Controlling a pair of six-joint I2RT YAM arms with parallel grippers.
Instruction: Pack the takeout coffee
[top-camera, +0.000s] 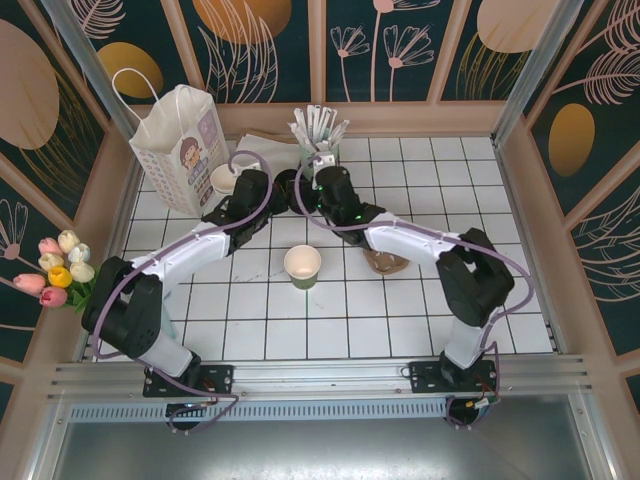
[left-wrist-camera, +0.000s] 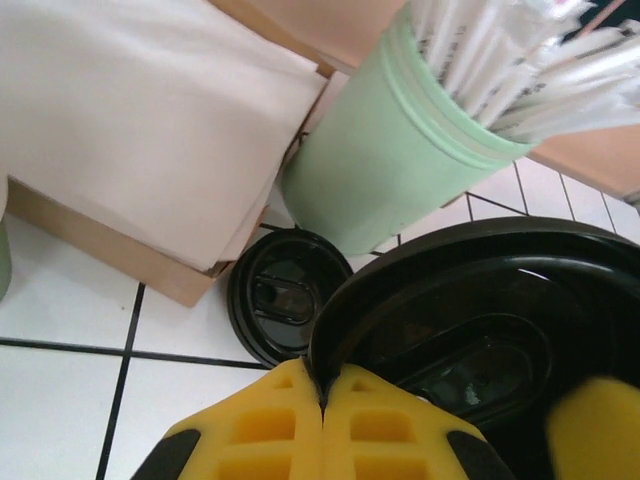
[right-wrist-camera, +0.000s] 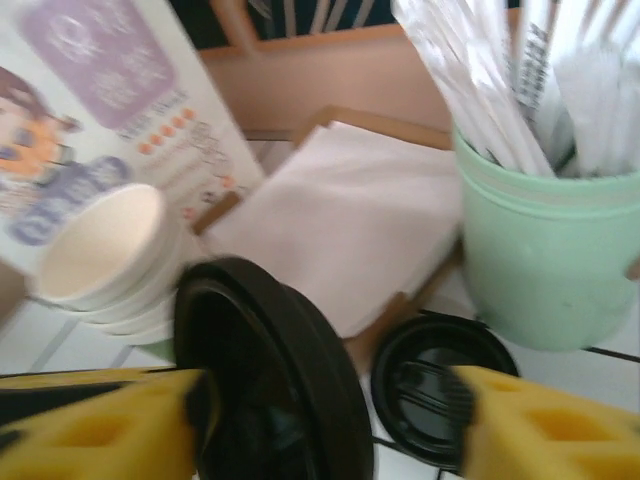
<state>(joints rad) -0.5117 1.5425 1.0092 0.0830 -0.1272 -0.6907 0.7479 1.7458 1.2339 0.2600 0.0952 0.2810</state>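
Top external view puts the cup (top-camera: 302, 265) upright and mouth-up at the middle of the worktop (top-camera: 420, 330), lidless, nearer the near edge than either claw. Both claws meet well beyond it, toward the far edge. Left wrist view shows the left gripper (left-wrist-camera: 322, 400) pinched tight on the rim of the lid (left-wrist-camera: 480, 310), which hangs tilted rather than level. Right wrist view shows the right gripper (right-wrist-camera: 328, 395) with its fingers spread wide either side of that same lid, gripping nothing; whether one finger touches the rim I cannot tell. So the lid rides with the left arm, and the cup lies from it toward the near edge and a little to the right. My judgement is that the left arm must hand the lid to the right gripper, to be levelled and lowered flat onto the open mouth. Just past the claws a spare lid (left-wrist-camera: 285, 295) lies flat, beside the holder (left-wrist-camera: 390, 170), with napkins (left-wrist-camera: 150, 110) and the bag (top-camera: 180, 140) toward the far edge.
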